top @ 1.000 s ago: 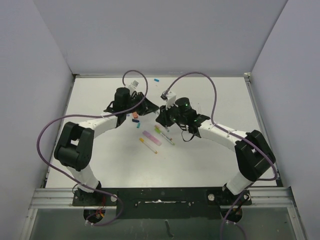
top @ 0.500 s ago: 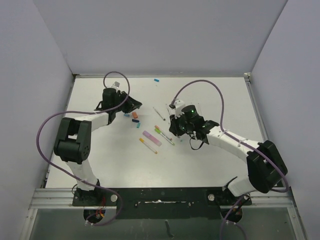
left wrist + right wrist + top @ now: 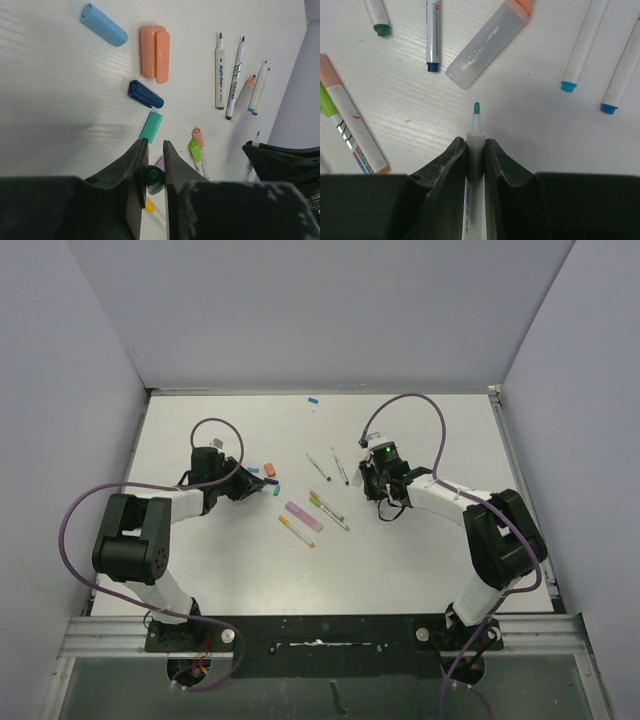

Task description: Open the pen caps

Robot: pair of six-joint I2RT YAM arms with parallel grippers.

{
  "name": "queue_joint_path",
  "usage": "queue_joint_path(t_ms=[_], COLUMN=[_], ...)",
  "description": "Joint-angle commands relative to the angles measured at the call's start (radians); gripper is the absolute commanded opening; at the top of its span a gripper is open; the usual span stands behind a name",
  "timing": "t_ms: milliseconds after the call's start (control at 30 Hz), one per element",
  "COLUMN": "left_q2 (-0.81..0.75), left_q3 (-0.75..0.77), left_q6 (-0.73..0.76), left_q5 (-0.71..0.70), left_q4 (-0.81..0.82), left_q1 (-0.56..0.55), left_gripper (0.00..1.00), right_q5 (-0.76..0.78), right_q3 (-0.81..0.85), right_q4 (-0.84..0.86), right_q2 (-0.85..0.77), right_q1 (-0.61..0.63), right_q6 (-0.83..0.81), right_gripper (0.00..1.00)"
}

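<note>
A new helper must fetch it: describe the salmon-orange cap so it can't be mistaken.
In the left wrist view, look at the white table ahead of the left tool. The salmon-orange cap lies just beyond the dark blue cap, beside the light blue cap. It alone is broad and flat, with a clip along one side.

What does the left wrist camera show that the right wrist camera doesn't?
Left wrist only: a light blue cap, an orange cap, a dark blue cap, a teal cap, the left gripper shut on a dark green cap. Both: the right gripper clamped on a teal-tipped pen, the green-ended pen, the navy-ended pen, the clear highlighter.
</note>
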Motion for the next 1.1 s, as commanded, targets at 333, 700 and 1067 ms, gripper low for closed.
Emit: queue_joint_path(t_ms=[333,700,1067], left_q2=[-0.039,-0.055,-0.19], left_q3=[-0.071,-0.074,-0.069], left_q6=[0.022,0.022,0.011], left_q5=[0.011,0.027,0.024], left_q4=[0.05,0.035,0.01], left_q1=[0.059,0.078,0.092], left_gripper=[0.23,0.37,0.92], right_q5=[0.045,0.033,0.03], right_q3=[0.1,0.098,0.098], right_q4=[0.063,0.052,0.053], right_q2=[0.131,0.146,0.077], right_q1=[-0.028,-0.027,-0.02], right_q6=[0.035,0.075,0.068], right_gripper=[0.06,0.26,0.4])
